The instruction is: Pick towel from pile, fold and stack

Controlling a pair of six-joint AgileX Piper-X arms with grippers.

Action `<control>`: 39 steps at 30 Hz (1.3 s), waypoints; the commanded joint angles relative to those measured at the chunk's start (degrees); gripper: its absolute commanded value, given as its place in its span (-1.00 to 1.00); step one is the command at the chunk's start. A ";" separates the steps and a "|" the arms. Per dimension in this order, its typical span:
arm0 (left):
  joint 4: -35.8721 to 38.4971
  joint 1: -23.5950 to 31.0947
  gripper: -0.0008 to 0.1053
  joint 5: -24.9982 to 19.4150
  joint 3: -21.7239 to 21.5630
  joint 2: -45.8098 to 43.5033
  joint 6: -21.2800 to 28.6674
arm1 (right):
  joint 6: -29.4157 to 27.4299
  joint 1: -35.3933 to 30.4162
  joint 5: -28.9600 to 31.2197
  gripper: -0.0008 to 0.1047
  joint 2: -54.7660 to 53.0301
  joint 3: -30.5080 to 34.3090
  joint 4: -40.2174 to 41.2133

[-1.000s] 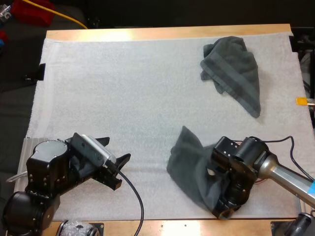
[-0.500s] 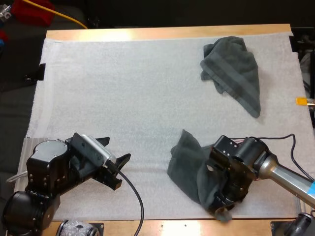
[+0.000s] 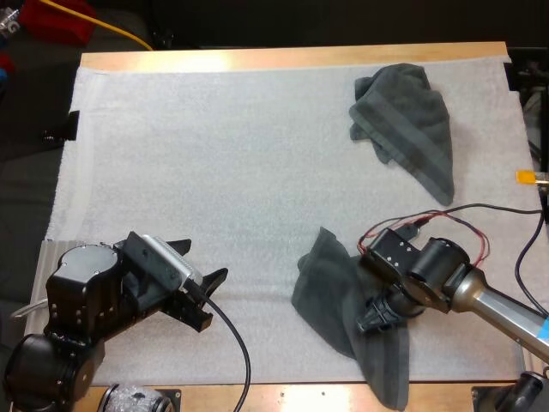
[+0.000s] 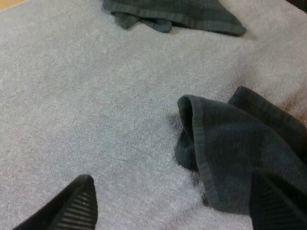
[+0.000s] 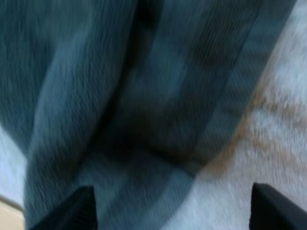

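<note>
The crumpled towel (image 3: pixel 330 292) is seen at the near right of the mat (image 3: pixel 214 154), under the right hand (image 3: pixel 371 324), whose fingers are spread and grip nothing. The left hand (image 3: pixel 202 260) is held open at the near left. Flattening appears to be in hand, and a towel corner must be gripped next.

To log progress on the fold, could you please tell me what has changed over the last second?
The right gripper drew back from the near edge of the mat, its fingers now open over the near towel, whose corner now trails to that edge. The left gripper and the far towel stayed put.
</note>
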 commanded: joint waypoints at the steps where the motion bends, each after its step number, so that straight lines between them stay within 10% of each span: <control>1: -0.35 -0.19 0.23 0.80 0.00 0.19 0.06 | 1.38 -1.22 0.85 0.21 -0.48 0.23 -1.40; 23: 0.30 -0.19 0.23 0.80 0.00 0.19 0.06 | -5.98 -28.74 -23.35 0.21 5.96 0.23 -18.07; 39: 3.16 -0.19 0.23 0.80 0.00 0.19 0.06 | -8.18 -30.48 -30.95 0.21 19.84 0.23 -21.81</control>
